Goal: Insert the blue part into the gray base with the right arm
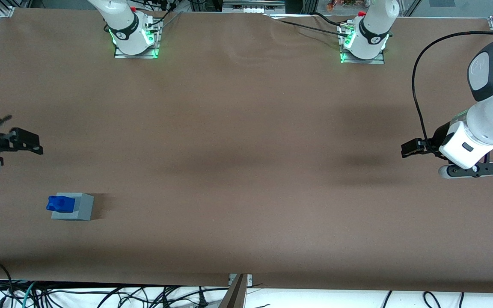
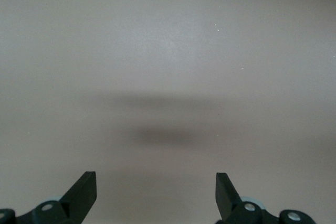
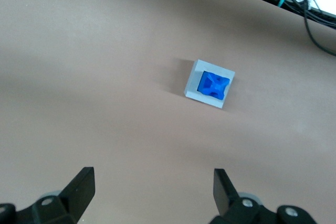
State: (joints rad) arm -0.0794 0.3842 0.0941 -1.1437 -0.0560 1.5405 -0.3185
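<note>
Seated in the gray base [image 1: 77, 208], blue part [image 1: 61, 203] near the front edge of the brown desk [image 1: 246, 171], toward the working arm's end.

Standing up out of the recess in the base's top, its blue faceted top clear in the right wrist view [image 3: 213, 85], gray rim [image 3: 195, 76] around it. Farther from the front camera and well apart, right arm's gripper [image 1: 26, 142] raised above the desk, fingers [image 3: 84, 187] spread wide, holding nothing.

Even, bright overhead light; soft blurred shadows on the brown table [image 1: 246, 171]; wrist views slightly hazy.
</note>
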